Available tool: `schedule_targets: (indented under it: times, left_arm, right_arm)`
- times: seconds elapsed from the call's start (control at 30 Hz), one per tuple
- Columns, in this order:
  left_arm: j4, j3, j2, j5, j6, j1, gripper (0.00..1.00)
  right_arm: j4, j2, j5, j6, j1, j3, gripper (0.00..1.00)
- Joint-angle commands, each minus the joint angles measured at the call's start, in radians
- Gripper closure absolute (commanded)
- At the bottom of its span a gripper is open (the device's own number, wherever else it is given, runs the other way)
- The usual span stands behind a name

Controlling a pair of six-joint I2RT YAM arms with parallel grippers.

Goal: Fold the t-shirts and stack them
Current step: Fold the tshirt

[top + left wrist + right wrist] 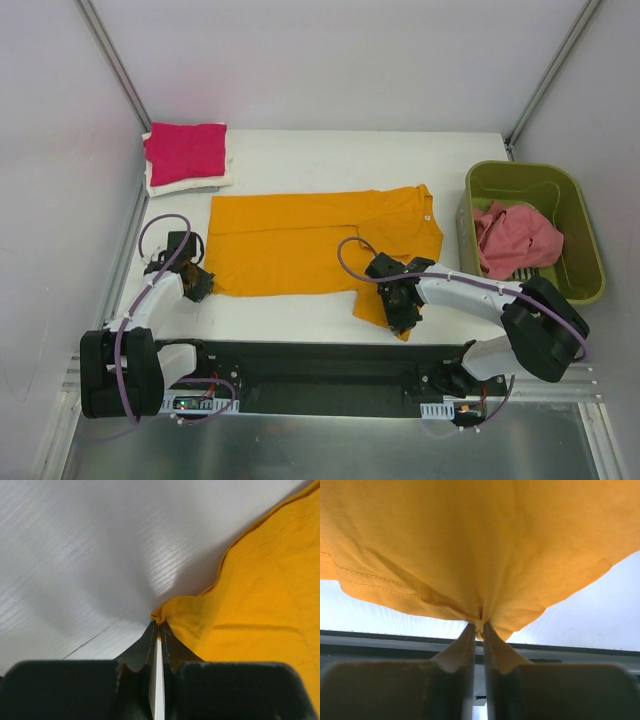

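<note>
An orange t-shirt [300, 240] lies spread on the white table [300, 160]. My left gripper [203, 285] is shut on its near left corner; in the left wrist view the fingertips [159, 626] pinch the bunched hem of the orange t-shirt [260, 590]. My right gripper [402, 310] is shut on the near right sleeve and holds it a little off the table; in the right wrist view the gripper [482, 626] pinches the fabric, and the orange t-shirt [470, 540] hangs over it. A folded magenta t-shirt [186, 150] lies on a folded white one [190, 182] at the back left.
A green basket [580, 215] at the right holds a crumpled pink t-shirt [515, 238]. The black base rail [320, 365] runs along the near table edge. Metal frame posts [115, 65] stand at the back corners.
</note>
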Motion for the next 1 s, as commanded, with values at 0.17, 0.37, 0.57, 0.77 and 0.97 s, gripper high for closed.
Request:
schedule_targets:
  times: [0.17,0.37,0.57,0.77,0.97]
  left_arm:
    - [-0.162,-0.031,-0.129,-0.034,-0.009,0.010,1.00]
    - [-0.251,-0.037,-0.268,-0.062,-0.003,0.008,1.00]
    - [-0.257,0.023,-0.298,-0.011,-0.002,0.010,1.00]
    - [-0.240,0.126,-0.193,0.007,0.005,0.010,1.00]
    - [-0.187,0.221,-0.063,0.041,0.014,0.010,1.00]
  right_arm:
    - [0.027,-0.079,-0.127,0.103,0.084,-0.061,0.99]
    - [-0.128,-0.159,-0.096,0.126,0.176,0.028,0.99]
    - [-0.231,-0.216,0.104,0.030,0.120,0.145,0.99]
    - [-0.219,-0.199,0.219,-0.093,-0.023,0.316,0.99]
    - [-0.148,-0.118,0.271,-0.179,-0.155,0.463,0.99]
